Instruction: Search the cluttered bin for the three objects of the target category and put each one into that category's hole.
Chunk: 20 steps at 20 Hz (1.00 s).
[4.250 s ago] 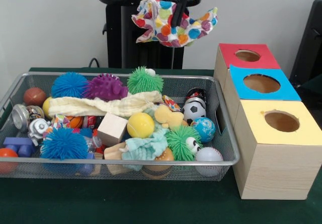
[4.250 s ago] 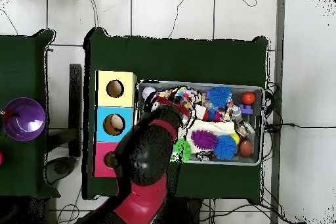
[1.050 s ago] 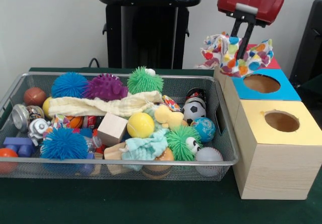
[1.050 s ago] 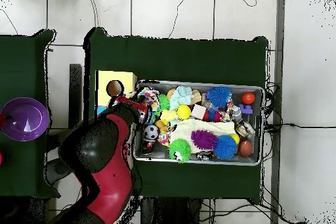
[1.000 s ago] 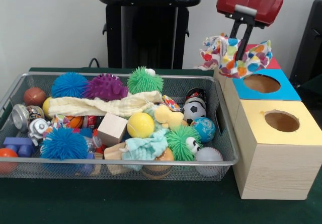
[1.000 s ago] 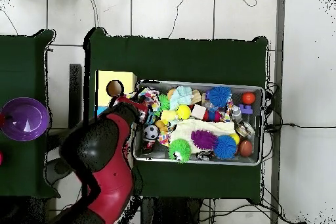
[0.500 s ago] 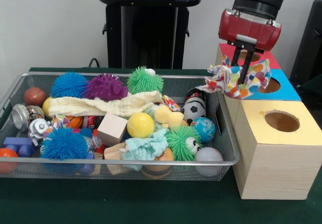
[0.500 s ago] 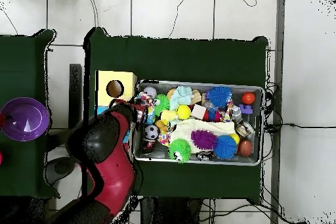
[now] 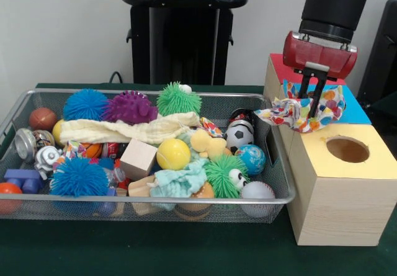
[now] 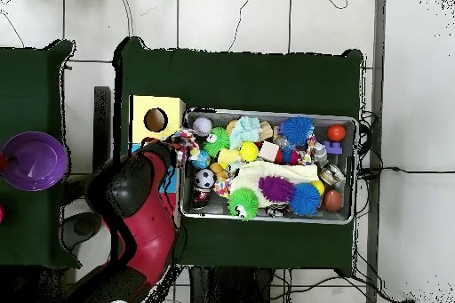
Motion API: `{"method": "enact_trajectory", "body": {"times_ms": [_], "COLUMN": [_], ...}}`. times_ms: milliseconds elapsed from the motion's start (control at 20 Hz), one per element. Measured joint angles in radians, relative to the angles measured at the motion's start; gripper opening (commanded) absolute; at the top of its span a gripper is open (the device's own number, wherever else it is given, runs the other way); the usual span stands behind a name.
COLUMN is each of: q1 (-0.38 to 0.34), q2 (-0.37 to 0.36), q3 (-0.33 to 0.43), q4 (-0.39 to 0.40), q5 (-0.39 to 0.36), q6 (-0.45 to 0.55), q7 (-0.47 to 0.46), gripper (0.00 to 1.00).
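Observation:
My gripper (image 9: 312,104) is shut on a white fabric piece with coloured dots (image 9: 302,111) and holds it in the air over the blue-topped box, just behind the yellow-topped box (image 9: 347,183) and its round hole (image 9: 347,149). In the overhead view the fabric (image 10: 184,144) hangs beside the bin's left end, below the yellow box's hole (image 10: 155,120). The wire-mesh bin (image 9: 74,206) lies to the left, full of toys. A second dotted piece (image 9: 211,127) peeks out by the soccer ball. Any other such pieces are hidden.
The blue-topped box (image 9: 356,111) and red-topped box (image 9: 277,68) stand behind the yellow one. The bin holds spiky balls (image 9: 79,177), a cream cloth (image 9: 124,129), a mint cloth (image 9: 180,182), a wooden cube (image 9: 138,159) and a soccer ball (image 9: 239,135). A purple bowl (image 10: 33,160) sits at the far left.
The gripper has carried the dotted fabric from above the bin, to the right and downward to over the blue box, closer to the yellow box's hole.

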Motion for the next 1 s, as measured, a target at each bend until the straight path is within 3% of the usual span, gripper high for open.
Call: {"method": "enact_trajectory", "body": {"times_ms": [1000], "q1": [-0.004], "q2": [-0.023], "q3": [0.03], "q4": [-0.008], "q5": [-0.006], "q6": [0.0], "q7": [0.0], "gripper": [0.0]}}
